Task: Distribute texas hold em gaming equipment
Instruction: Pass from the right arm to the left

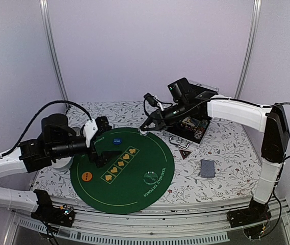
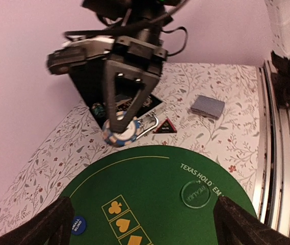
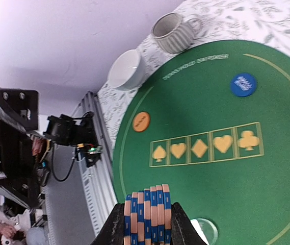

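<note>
item 1. right gripper (image 1: 143,131): jaws drawn partway in and clamped on the chip stack (image 3: 147,214). the chips are orange and blue and stand on edge between the two fingers. the stack hangs at the fingertips over the far rim of the green mat (image 1: 134,191); whether it touches the surface beneath cannot be told.

item 2. seen from the right gripper: a row of five yellow suit boxes lies ahead of the fingertips on the mat. the blue disc (image 3: 243,84) is beyond that row and the orange disc (image 3: 141,121) off to one side, near the mat's edge. the clear disc (image 3: 206,229) is just beside one finger. the white bowl (image 3: 126,69) and striped cup (image 3: 173,31) are farthest out, off the mat, side by side.

item 3. left gripper (image 1: 104,142): fingers spread wide, nothing between them, held above the left part of the mat.

item 4. seen from the left gripper: the blue disc is close to one finger, the clear disc near the other. the right gripper with its chip stack is straight ahead. behind that are an open black case (image 1: 190,130) and a metal clasp (image 2: 147,125). the dark red-edged triangle (image 2: 165,126) is just beside the clasp, on the flowered cloth. the card deck (image 2: 208,106), grey-blue back up, lies farther out, apart from the triangle.
</note>
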Controlling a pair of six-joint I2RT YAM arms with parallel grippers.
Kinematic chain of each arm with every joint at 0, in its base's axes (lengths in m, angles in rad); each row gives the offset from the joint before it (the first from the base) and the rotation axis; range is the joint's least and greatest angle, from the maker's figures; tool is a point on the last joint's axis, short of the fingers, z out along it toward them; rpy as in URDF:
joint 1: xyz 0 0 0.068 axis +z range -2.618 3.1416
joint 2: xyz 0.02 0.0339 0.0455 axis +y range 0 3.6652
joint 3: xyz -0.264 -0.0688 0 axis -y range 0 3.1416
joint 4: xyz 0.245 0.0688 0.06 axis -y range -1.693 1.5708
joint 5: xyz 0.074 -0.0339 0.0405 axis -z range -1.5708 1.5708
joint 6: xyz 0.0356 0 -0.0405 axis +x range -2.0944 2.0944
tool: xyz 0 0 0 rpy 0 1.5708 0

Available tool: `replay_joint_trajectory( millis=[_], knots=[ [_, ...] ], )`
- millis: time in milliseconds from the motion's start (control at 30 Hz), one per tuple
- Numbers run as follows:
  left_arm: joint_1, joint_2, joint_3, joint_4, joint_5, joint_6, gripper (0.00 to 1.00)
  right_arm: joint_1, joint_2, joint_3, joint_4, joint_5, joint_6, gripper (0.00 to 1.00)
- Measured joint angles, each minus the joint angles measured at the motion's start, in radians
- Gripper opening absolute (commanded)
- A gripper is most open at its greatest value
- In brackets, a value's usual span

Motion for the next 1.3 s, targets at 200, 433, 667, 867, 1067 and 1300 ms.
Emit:
replay_joint_trajectory(
  millis=[200, 433, 667, 867, 1067, 1300],
  knots=[
    [-0.16, 0.145, 0.001, -0.048, -0.115, 0.144, 0.98, 0.108, 0.088, -0.01, 0.133, -0.15, 0.113, 0.02],
    [-0.165, 0.205, 0.002, -0.05, -0.232, 0.177, 0.92, 0.142, 0.13, -0.078, 0.251, -0.232, 0.212, 0.02],
    [-0.165, 0.314, 0.041, -0.07, -0.281, 0.151, 0.82, 0.164, 0.145, -0.083, 0.354, -0.274, 0.283, 0.02],
    [-0.152, 0.307, 0.041, -0.068, -0.284, 0.113, 0.82, 0.172, 0.145, -0.109, 0.386, -0.277, 0.304, 0.02],
    [-0.151, 0.306, 0.041, -0.063, -0.262, 0.087, 0.84, 0.172, 0.145, -0.123, 0.393, -0.277, 0.315, 0.02],
    [-0.126, 0.288, 0.041, -0.066, -0.229, 0.06, 0.87, 0.148, 0.145, -0.182, 0.38, -0.229, 0.278, 0.02]
  ],
)
